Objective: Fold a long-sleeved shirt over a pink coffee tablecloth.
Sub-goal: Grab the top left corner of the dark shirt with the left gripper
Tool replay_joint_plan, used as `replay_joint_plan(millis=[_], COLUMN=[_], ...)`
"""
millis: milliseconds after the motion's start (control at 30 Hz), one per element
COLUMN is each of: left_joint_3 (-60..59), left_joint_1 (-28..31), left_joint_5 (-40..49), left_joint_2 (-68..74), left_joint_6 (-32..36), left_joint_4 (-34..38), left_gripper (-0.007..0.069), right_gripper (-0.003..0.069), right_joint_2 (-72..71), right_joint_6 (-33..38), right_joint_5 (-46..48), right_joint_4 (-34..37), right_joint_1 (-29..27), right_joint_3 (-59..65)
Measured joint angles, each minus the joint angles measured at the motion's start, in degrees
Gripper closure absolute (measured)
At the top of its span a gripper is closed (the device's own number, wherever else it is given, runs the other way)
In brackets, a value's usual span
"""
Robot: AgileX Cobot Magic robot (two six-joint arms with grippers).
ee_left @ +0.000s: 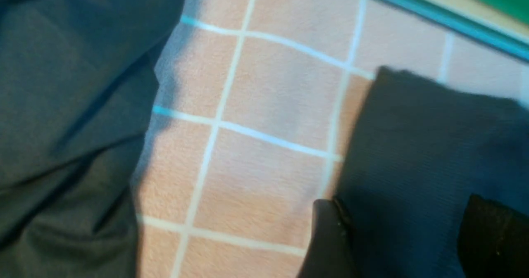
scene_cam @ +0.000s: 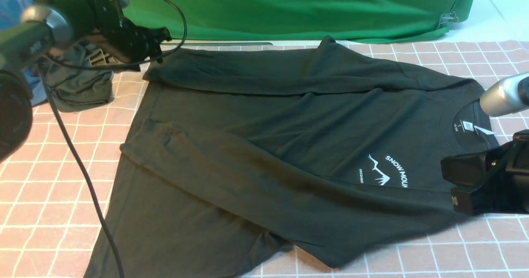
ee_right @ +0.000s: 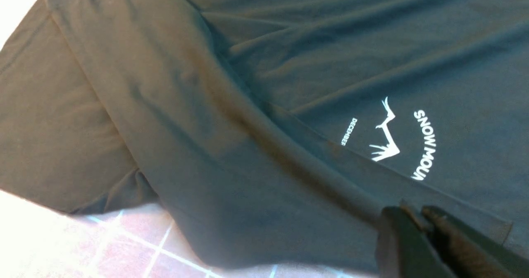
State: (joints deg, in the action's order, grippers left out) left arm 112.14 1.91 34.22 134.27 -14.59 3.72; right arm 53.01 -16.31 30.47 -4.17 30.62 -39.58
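On pink coffee tablecloth (scene_cam: 49, 212): long-sleeved shirt (scene_cam: 268, 137), sleeves across body | left gripper (scene_cam: 160, 46) wide | right gripper (scene_cam: 450, 183) closed

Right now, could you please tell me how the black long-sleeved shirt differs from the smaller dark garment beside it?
The long-sleeved shirt lies spread out, sleeves folded across it; the smaller garment is bunched up. The shirt covers many squares of the pink tablecloth, the smaller garment only a few. The shirt shows a white logo; the smaller garment shows none. Both are dark fabric.
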Motion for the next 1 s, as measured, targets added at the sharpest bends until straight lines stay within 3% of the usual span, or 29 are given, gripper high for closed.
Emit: replay_joint_plan(millis=[400, 533, 633, 700, 1000], left_joint_3=[0.0, 0.1, 0.2, 0.2, 0.3], left_joint_1=[0.0, 0.0, -0.1, -0.1, -0.1], left_joint_5=[-2.2, -1.9, -1.2, -0.9, 0.4], left_joint_2=[2.1, 2.2, 2.1, 1.8, -1.4], left_joint_6=[-0.5, -0.5, 0.2, 0.4, 1.1], left_joint_4=[-1.2, -1.4, -1.6, -2.2, -6.5], left_gripper=[0.0215, 0.0330, 0.0510, 0.0568, 0.0594], right_gripper=[0.0568, 0.0568, 0.0568, 0.0568, 0.0568], right_joint_2=[0.0, 0.0, 0.0, 0.0, 0.0], right_joint_6=[0.1, 0.1, 0.1, 0.1, 0.1], right_joint_5=[0.0, 0.0, 0.0, 0.0, 0.0], right_joint_4=[0.0, 0.0, 0.0, 0.0, 0.0], right_joint_1=[0.0, 0.0, 0.0, 0.0, 0.0], right_joint_3=[0.0, 0.0, 0.0, 0.0, 0.0])
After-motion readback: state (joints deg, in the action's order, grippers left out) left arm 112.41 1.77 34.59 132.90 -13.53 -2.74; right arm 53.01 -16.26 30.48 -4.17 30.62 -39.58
